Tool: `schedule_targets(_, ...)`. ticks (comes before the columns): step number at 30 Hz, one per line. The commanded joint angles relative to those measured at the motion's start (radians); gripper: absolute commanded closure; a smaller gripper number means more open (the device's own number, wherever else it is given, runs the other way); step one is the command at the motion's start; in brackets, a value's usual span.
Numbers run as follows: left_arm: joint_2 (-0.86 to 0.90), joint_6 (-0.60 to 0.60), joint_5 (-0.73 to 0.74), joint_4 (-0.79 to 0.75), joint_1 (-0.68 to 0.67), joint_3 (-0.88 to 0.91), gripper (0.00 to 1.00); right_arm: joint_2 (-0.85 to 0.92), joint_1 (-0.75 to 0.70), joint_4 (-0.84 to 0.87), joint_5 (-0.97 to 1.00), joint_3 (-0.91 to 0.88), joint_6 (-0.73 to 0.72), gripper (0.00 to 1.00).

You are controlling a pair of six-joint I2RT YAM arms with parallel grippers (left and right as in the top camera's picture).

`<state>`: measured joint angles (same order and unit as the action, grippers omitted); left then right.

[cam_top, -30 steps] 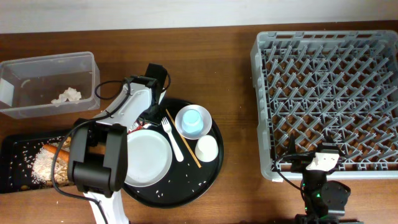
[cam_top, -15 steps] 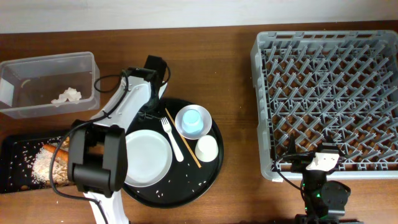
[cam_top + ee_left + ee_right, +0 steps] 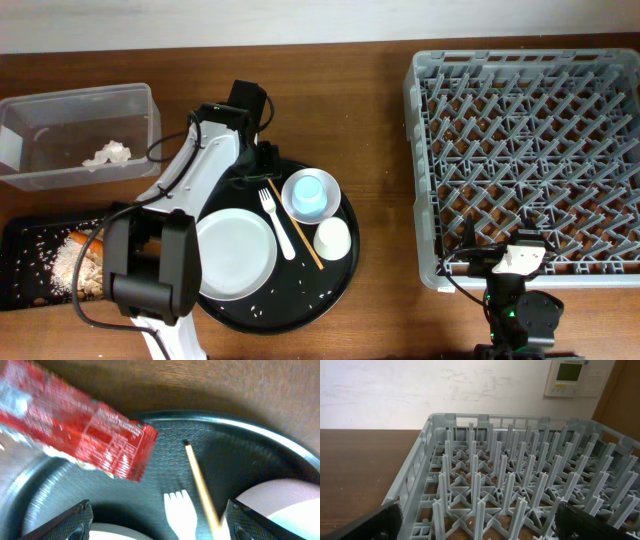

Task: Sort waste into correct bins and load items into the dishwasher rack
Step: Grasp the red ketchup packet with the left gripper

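A red-and-white snack wrapper lies across the far left rim of the round black tray. My left gripper hovers just short of it, open and holding nothing. In the overhead view the left gripper is over the tray's back left edge and the arm hides the wrapper. The white fork lies below the jaws. On the tray are the white plate, the light-blue cup in a small white bowl and the cream-white cup. My right gripper is open at the grey dishwasher rack.
A wooden stick lies beside the fork. The clear tub at the back left holds crumpled tissue. The flat black tray at the front left holds rice and a carrot.
My left gripper has moved back from beside the plate toward the round tray's far edge. The right arm has not moved.
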<state>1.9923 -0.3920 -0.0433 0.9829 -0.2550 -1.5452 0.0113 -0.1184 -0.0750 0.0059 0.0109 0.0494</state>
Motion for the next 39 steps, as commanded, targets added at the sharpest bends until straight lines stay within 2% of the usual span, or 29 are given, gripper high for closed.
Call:
schedule_targets(1, -0.029, -0.498, 0.067, -0.002, 0.002, -0.011, 0.16, -0.006, -0.006, -0.007, 0.002, -0.005, -0.001, 0.01)
schedule_targets(4, -0.029, -0.760, 0.080, -0.003, 0.003, 0.012, 0.16, -0.006, -0.006, -0.007, 0.002, -0.005, -0.002, 0.01)
schedule_targets(8, -0.029, -0.881, 0.101, -0.040, 0.071, 0.013, 0.16, -0.006, -0.006, -0.007, 0.002, -0.005, -0.001, 0.01)
schedule_targets(14, -0.028, -0.904, 0.103, -0.058, 0.123, 0.032, 0.16, -0.006, -0.006, -0.007, 0.002, -0.005, -0.001, 0.01)
schedule_targets(18, -0.028, -0.925, 0.148, -0.158, 0.124, 0.101, 0.16, -0.006, -0.006, -0.007, 0.002, -0.005, -0.001, 0.01)
schedule_targets(23, -0.028, -0.925, 0.106, -0.217, 0.125, 0.103, 0.17, -0.006, -0.006, -0.007, 0.002, -0.005, -0.001, 0.01)
schedule_targets(25, -0.028, -0.925, 0.068, -0.217, 0.125, 0.103, 0.23, -0.006, -0.006, -0.007, 0.002, -0.005, -0.001, 0.01)
schedule_targets(28, -0.028, -0.925, 0.054, -0.221, 0.125, 0.103, 0.39, -0.006, -0.006, -0.007, 0.002, -0.005, -0.002, 0.01)
schedule_targets(30, -0.028, -0.925, 0.054, -0.224, 0.125, 0.103, 0.44, -0.006, -0.006, -0.007, 0.002, -0.005, -0.001, 0.01)
schedule_targets(39, -0.027, -0.925, 0.054, -0.227, 0.125, 0.105, 0.47, -0.006, -0.006, -0.007, 0.002, -0.005, -0.001, 0.01)
